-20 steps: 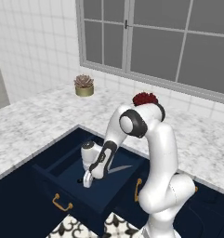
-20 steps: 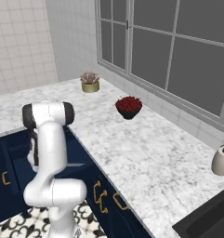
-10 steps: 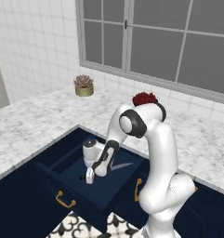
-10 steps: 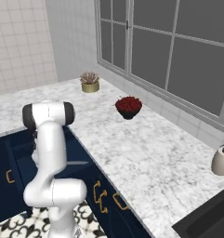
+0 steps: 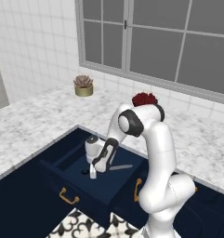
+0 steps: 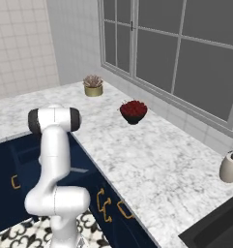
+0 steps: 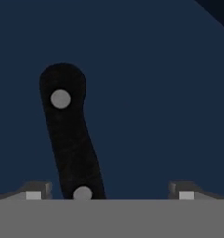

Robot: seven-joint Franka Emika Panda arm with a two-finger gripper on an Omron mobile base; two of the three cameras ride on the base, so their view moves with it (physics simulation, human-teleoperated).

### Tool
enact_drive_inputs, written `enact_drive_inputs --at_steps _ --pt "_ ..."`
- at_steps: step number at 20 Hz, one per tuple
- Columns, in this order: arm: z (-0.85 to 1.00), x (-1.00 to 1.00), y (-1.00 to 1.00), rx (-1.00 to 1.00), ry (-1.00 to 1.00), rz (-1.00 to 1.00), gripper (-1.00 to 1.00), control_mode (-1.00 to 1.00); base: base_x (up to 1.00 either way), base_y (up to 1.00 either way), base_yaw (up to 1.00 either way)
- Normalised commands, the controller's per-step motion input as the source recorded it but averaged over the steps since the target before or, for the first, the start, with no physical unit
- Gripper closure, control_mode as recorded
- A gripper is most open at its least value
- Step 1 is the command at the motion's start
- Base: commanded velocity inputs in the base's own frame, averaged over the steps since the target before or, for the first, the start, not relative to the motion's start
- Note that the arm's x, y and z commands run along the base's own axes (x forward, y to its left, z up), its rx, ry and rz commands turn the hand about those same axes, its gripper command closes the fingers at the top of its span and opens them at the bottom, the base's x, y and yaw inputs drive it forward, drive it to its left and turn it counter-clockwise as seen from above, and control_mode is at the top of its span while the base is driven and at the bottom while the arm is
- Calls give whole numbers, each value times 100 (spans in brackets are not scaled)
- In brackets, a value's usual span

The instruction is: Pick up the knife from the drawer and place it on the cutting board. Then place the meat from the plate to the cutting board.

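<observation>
Marble-topped kitchen corner beneath a large window, with navy cabinets below the counter [image 5: 34,125]. Knife [image 7: 69,139]: lies on the dark blue floor of the open drawer [image 5: 81,186]; in the hand view its black handle, marked by two pale rivets, runs up from between the jaws, nearer the left fingertip than the right and tilted slightly to the left, with the rounded butt farthest from the jaws. In the left base view the silver-grey blade [image 5: 121,167] extends to the side of the gripper [image 5: 92,173], flat on the drawer floor. Jaws: spread, one fingertip [image 7: 35,191] on each side of the handle, neither pad seen to touch it. Gripper: lowered into the drawer, pointing down, fingertips close above the drawer floor. Drawer: pulled out from the cabinet front, its curved brass pull [image 5: 69,197] facing the patterned floor tiles [image 5: 85,228]. Beyond the jaws, on the counter: a dark bowl of red fruit [image 6: 133,111] behind the arm's shoulder, and a small potted succulent [image 5: 83,85] near the window sill. Right base view: further brass-handled cabinet fronts [image 6: 108,206] below the counter edge, a soap dispenser [image 6: 230,167] at the far right, and a dark sink [image 6: 214,232] in the lower right corner
</observation>
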Motion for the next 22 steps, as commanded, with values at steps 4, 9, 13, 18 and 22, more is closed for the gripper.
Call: enact_drive_inputs --at_steps 4,9,13,18,22 --pt "-83 -50 0 0 2 4 -100 -100 0 0 0" --pt "-81 -52 0 -1 6 2 100 -100 0 0 0" --pt "-26 -73 9 0 10 1 100 -100 0 0 0" --pt "66 -100 7 6 0 0 100 -100 0 0 0" --pt "100 -100 12 9 0 1 100 -100 0 0 0"
